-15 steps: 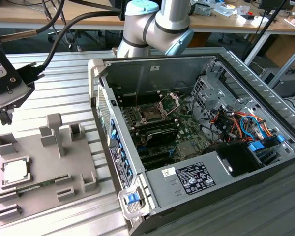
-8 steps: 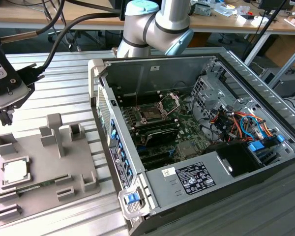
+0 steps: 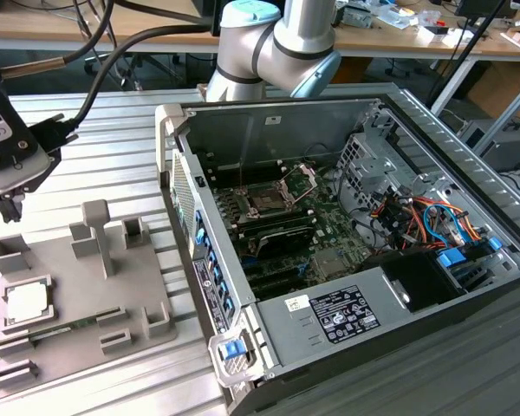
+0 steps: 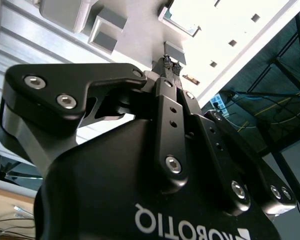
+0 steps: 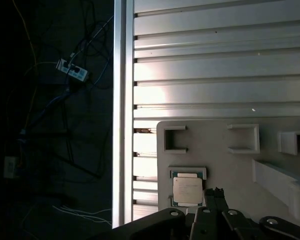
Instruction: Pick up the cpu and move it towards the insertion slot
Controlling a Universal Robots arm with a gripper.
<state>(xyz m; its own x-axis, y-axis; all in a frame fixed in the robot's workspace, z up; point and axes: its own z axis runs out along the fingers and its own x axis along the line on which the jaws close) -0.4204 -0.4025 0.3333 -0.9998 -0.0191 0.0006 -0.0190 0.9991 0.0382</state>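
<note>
First wrist view puts the cpu [image 5: 187, 190] flat in its grey tray [image 5: 230, 172] pocket, just beside the gripper [image 5: 217, 192]; the jaws look closed together, holding nothing. In the exterior view the insertion slot [image 3: 265, 202] sits well apart, inside the case [image 3: 269, 130].

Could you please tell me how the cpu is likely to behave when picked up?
The cpu looks thin, flat and metal-topped, so probably stiff and light. Its smooth top may be slippery. Lying flat in a recess of the grey holder, it likely won't roll or tip.
</note>
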